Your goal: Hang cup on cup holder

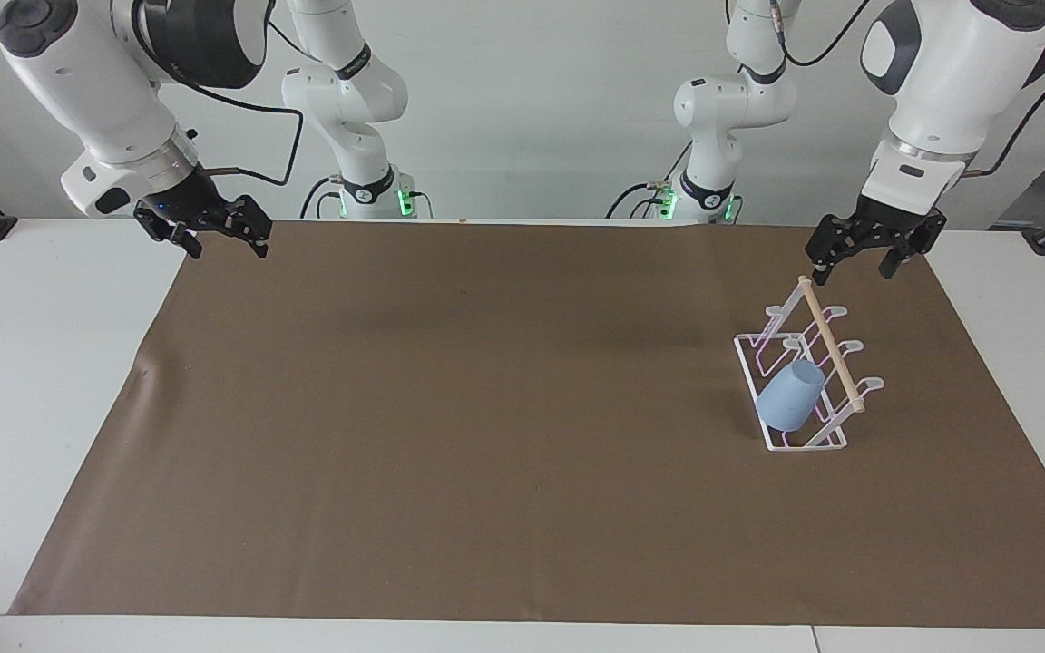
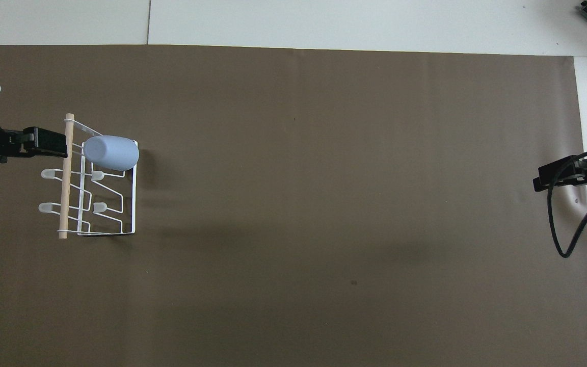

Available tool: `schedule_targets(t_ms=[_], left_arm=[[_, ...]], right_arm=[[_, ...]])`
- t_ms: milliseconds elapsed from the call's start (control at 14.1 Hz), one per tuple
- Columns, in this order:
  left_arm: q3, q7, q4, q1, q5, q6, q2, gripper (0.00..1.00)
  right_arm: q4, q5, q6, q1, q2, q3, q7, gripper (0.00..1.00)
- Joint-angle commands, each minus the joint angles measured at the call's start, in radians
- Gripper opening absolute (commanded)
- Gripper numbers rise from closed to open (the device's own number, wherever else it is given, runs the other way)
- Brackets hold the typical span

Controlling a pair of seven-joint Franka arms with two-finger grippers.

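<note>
Facing view: cup holder sits at the left arm's end of the brown mat; wide bare mat toward the right arm's end. Cup hangs on a prong. Left gripper raised, fingers spread, empty, apart from cup. Right gripper waits over the mat's short edge, released.

Overhead view: cup on the holder's farther prong; left gripper empty beside the dowel.

The cup, a plain light-blue tumbler, hangs tilted mouth-down on a prong of the cup holder, a white wire rack topped by a pale wooden dowel. Both sit on the brown surface, below the left arm's raised jaws and well apart from them.
</note>
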State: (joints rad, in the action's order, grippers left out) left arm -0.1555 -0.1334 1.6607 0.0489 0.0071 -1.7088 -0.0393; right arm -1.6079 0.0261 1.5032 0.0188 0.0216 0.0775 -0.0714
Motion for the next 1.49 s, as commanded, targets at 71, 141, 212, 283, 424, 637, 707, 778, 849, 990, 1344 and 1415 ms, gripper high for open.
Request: schedule_targets(t_ms=[71, 141, 212, 283, 424, 637, 707, 778, 849, 990, 1344, 1415], left_arm=[[0.008, 0.122, -0.07, 0.011, -0.027, 0.13, 0.015, 1.0], [0.01, 0.153, -0.076, 0.011, -0.023, 0.141, 0.015, 1.0], [0.013, 0.159, -0.078, 0.011, -0.019, 0.144, 0.016, 1.0], [0.01, 0.161, -0.084, 0.009, -0.009, 0.143, 0.018, 1.0], [0.002, 0.161, -0.075, -0.004, 0.068, 0.144, 0.009, 1.0], [0.002, 0.153, -0.038, 0.003, 0.066, 0.135, -0.011, 1.0], [0.008, 0.153, -0.032, 0.011, 0.066, 0.14, -0.016, 1.0], [0.011, 0.153, -0.029, 0.009, 0.065, 0.149, -0.017, 1.0], [0.01, 0.149, -0.029, 0.002, 0.063, 0.152, -0.019, 1.0], [0.002, 0.106, -0.061, 0.005, -0.039, 0.159, -0.007, 1.0], [0.001, 0.127, -0.142, 0.002, -0.012, 0.247, -0.001, 1.0], [0.005, 0.127, -0.145, 0.003, -0.009, 0.247, 0.001, 1.0]], right_arm=[[-0.021, -0.003, 0.07, 0.0, -0.015, -0.002, -0.022, 1.0], [-0.02, -0.003, 0.09, 0.0, -0.015, -0.002, -0.022, 1.0], [-0.017, -0.002, 0.101, 0.001, -0.015, -0.002, -0.022, 1.0], [-0.014, -0.002, 0.109, 0.001, -0.017, -0.002, -0.022, 1.0], [-0.012, -0.002, 0.132, 0.001, -0.02, -0.002, -0.022, 1.0], [-0.012, -0.002, 0.173, 0.001, -0.023, -0.002, -0.022, 1.0], [-0.011, -0.002, 0.18, 0.001, -0.025, -0.004, -0.022, 1.0], [-0.01, -0.002, 0.184, 0.001, -0.031, -0.004, -0.022, 1.0], [-0.01, -0.002, 0.187, 0.001, -0.035, -0.004, -0.022, 1.0], [-0.01, -0.002, 0.187, 0.0, -0.046, -0.004, -0.022, 1.0], [-0.012, -0.002, 0.186, -0.002, -0.065, -0.004, -0.028, 1.0], [-0.014, -0.002, 0.184, -0.002, -0.074, -0.004, -0.028, 1.0]])
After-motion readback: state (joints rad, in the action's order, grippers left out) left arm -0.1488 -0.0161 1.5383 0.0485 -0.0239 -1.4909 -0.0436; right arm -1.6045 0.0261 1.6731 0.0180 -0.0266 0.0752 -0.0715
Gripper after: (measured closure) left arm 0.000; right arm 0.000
